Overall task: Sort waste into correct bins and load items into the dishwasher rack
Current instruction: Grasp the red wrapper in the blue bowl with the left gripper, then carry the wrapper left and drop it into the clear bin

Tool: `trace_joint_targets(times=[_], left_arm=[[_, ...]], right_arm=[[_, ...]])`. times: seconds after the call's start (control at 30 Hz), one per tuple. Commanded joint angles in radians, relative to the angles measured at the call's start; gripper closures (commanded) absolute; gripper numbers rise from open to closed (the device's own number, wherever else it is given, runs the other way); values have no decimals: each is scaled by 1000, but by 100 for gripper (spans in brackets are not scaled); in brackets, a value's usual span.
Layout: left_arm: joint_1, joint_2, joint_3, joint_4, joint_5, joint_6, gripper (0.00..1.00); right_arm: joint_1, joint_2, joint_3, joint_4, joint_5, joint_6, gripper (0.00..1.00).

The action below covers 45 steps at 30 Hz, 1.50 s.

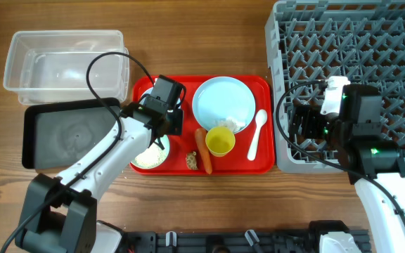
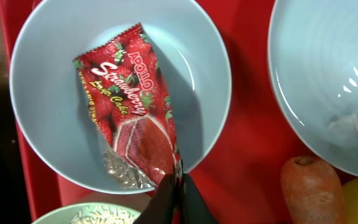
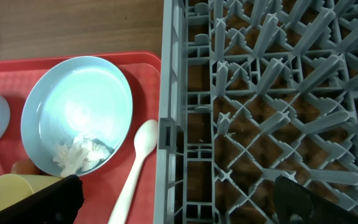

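The left fingers (image 2: 194, 208) are clenched on the lower end of a red strawberry snack wrapper (image 2: 129, 106). The wrapper lies inside the pale blue bowl (image 2: 42, 93) on the red tray (image 2: 247, 124). The right fingers (image 3: 48, 202) are spread wide, grasping nothing, above the left edge of the grey dishwasher rack (image 3: 260, 93). A clear tub (image 1: 62, 63) and a black tray (image 1: 69, 133) sit on the desk (image 1: 188, 35), left of the red tray.

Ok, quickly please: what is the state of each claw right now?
Left claw: closed, pinching the snack wrapper in the pale blue bowl.
Right claw: open, holding nothing, over the dishwasher rack.
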Motion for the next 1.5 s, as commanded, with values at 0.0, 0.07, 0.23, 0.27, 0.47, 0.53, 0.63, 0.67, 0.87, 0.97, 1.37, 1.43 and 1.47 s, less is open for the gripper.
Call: trace_joint_targets(times=[0.0, 0.07, 0.23, 0.27, 0.47, 0.53, 0.63, 0.67, 0.87, 0.97, 1.37, 1.43, 1.47], left_arm=[[-2, -8, 24, 1, -57, 3, 96], [-2, -29, 45, 1, -90, 3, 96], [28, -124, 116, 7, -258, 3, 96], [43, -142, 125, 15, -277, 3, 96], [180, -220, 134, 140, -283, 3, 96], [237, -220, 134, 195, -282, 3, 96], [304, -197, 134, 262, -278, 3, 96], [333, -180, 134, 290, -272, 0, 96], [441, -91, 134, 405, -187, 0, 96], [472, -51, 134, 436, -149, -1, 72], [409, -103, 134, 393, -87, 3, 39], [371, -112, 134, 363, 4, 4, 39], [354, -112, 134, 354, 35, 3, 39]], right_arm=[[-1, 1, 23, 5, -13, 14, 0], [-1, 1, 23, 5, -12, 14, 0], [-1, 1, 23, 5, -12, 14, 0], [-1, 1, 23, 5, -12, 14, 0], [-1, 1, 23, 6, -13, 14, 0], [-1, 1, 23, 6, -13, 14, 0], [-1, 1, 23, 5, -13, 14, 0], [-1, 1, 23, 5, -13, 14, 0], [-1, 1, 23, 5, -13, 14, 0], [-1, 1, 23, 4, -13, 14, 0], [-1, 1, 23, 5, -13, 14, 0], [-1, 1, 23, 5, -13, 14, 0], [-1, 1, 23, 5, -13, 14, 0]])
